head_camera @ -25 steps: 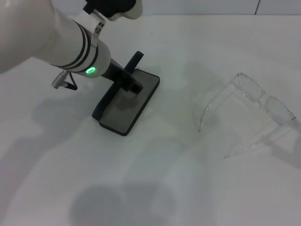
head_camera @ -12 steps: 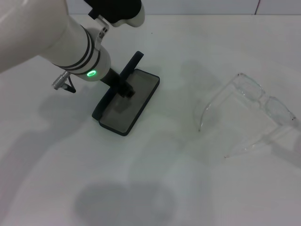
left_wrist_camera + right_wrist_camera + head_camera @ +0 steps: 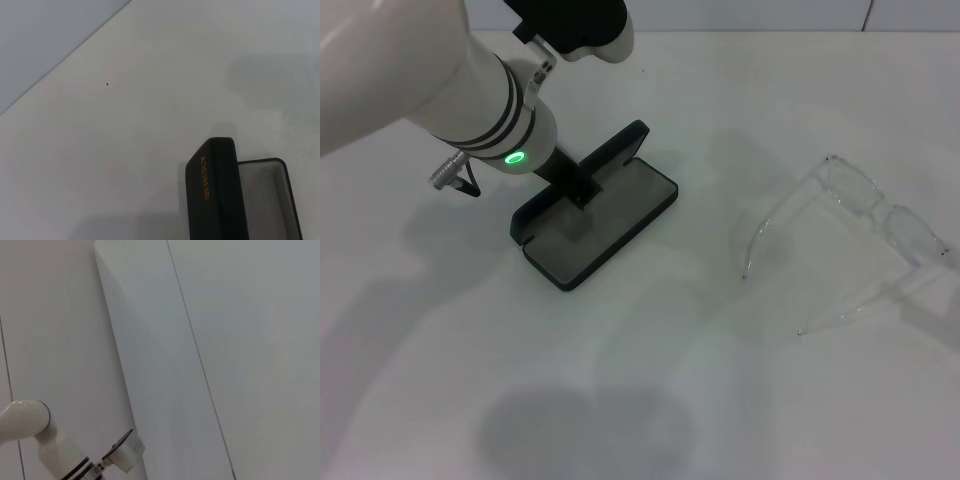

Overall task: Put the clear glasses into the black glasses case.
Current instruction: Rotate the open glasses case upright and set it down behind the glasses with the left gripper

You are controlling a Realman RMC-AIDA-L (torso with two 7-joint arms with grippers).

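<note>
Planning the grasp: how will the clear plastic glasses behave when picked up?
The clear plastic glasses look thin-framed, so probably light and somewhat flexible. Their temple arms are spread open on the white table, so a grip on one arm may let the frame swing. The smooth plastic could slip; likely fragile under a hard squeeze.

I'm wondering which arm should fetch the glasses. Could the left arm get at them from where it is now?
Probably yes: the left gripper is at the black glasses case, and only bare table lies between it and the clear glasses.
</note>
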